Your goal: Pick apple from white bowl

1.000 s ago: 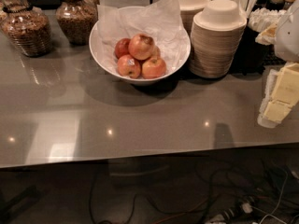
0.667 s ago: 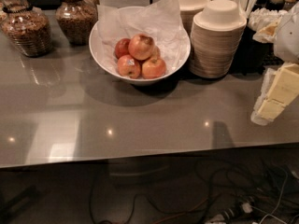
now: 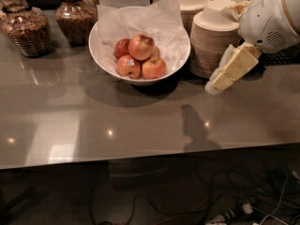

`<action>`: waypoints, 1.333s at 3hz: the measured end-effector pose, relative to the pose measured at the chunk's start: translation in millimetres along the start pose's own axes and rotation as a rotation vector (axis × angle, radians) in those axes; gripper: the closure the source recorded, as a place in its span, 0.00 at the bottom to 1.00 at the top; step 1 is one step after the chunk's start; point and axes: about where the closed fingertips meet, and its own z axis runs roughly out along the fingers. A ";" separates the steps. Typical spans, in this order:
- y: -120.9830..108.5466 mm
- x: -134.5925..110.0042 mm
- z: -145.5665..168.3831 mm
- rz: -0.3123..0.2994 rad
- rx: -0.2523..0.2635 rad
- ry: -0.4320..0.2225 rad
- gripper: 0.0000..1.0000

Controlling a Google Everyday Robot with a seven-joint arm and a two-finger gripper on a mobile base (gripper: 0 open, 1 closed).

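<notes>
The white bowl [image 3: 97,55] stands on the grey counter at the back middle, lined with crumpled white paper. Several apples lie in it. The largest apple [image 3: 141,46], red with pale yellow streaks, sits on top of the pile. A smaller dark red apple [image 3: 122,47] lies to its left, and two more apples [image 3: 129,66] [image 3: 153,68] lie in front. My gripper [image 3: 214,86] hangs from the white arm at the right, pointing down and left above the counter. It is to the right of the bowl, apart from it, and holds nothing.
Stacked beige disposable bowls [image 3: 211,41] stand right of the white bowl, just behind my gripper, with a second stack [image 3: 191,1] behind. Two jars of brown food [image 3: 27,29] [image 3: 76,15] stand at the back left. The counter's front edge [image 3: 140,156] crosses the lower view, cables below.
My gripper and arm have moved left and further into view, closer to the white bowl. The apples and the bowl have not moved.
</notes>
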 end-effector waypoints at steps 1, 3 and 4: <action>-29.4 -35.8 25.5 -0.016 0.019 -0.119 0.00; -71.4 -76.7 95.2 0.017 -0.046 -0.276 0.00; -81.0 -86.5 133.0 0.032 -0.126 -0.364 0.00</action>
